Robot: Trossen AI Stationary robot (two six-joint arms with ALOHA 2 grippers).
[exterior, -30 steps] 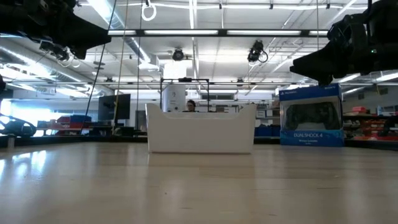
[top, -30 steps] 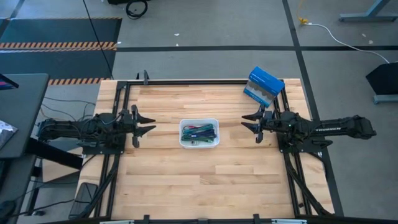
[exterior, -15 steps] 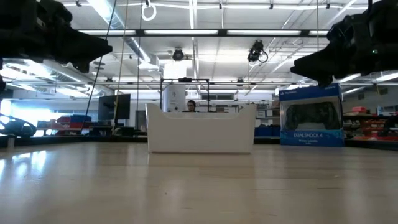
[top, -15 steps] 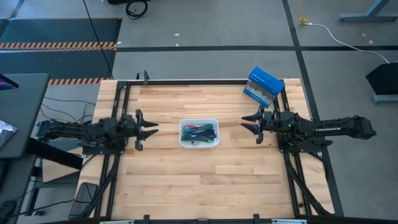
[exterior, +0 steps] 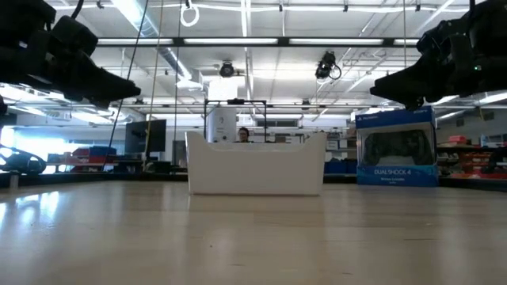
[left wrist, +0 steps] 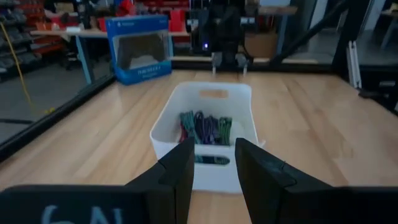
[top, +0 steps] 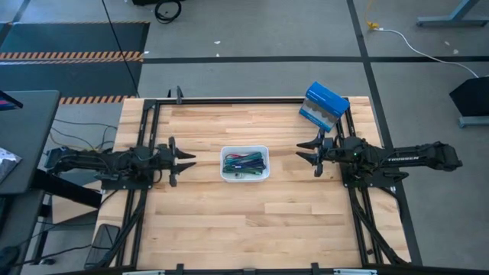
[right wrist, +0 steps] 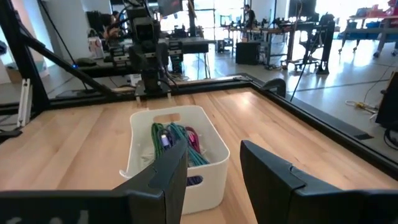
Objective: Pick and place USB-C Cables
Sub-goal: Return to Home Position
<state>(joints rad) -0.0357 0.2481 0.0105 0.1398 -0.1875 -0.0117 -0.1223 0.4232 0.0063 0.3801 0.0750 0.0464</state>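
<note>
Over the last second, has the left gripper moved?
Yes. In the low view the left gripper has sunk closer to the white bin's rim level.

Coloured USB-C Cables [top: 245, 162] heaped inside white bin [top: 226, 175]

From above, the cables [top: 244, 162] at frame centre are a small tangle, and separate bundles cannot be counted. In the low view the tray [exterior: 255, 176] wall hides them entirely. There the left arm [exterior: 59, 59] and right arm [exterior: 451, 51] run off the upper corners. In the wrist views the left gripper [left wrist: 213, 146] and right gripper [right wrist: 213, 149], at bottom centre, cover part of the tray's near wall. A person [exterior: 243, 135] behind the tray is too small to make out.
</note>
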